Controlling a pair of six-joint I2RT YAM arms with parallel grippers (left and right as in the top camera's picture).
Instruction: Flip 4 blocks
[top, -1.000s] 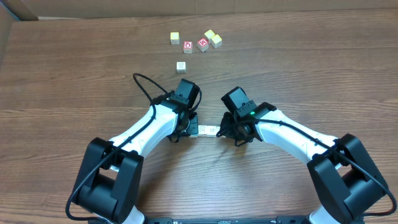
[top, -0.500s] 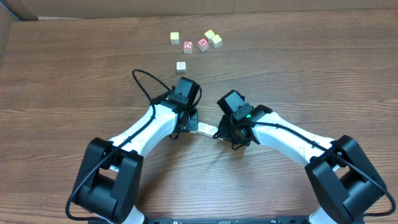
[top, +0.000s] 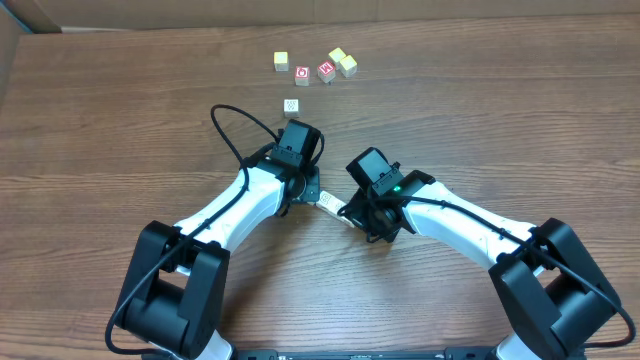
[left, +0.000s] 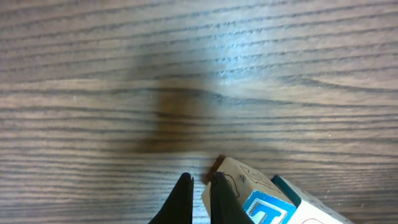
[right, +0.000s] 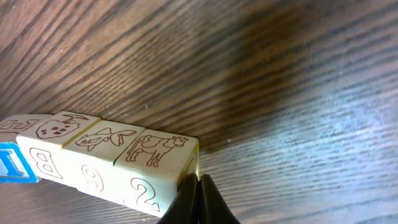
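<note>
Row of blocks (right: 106, 165) on table (right: 298, 62), loose cubes (top: 326, 71) behind.

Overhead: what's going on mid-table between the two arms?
Both arms meet over a short row of blocks. The left hand and right hand are both shut, one at each end of the row. They seem to pinch it between them rather than grip any single block. The right wrist view shows animal drawings and numbers on the faces. Six more cubes sit at the far side, away from both arms.
</note>
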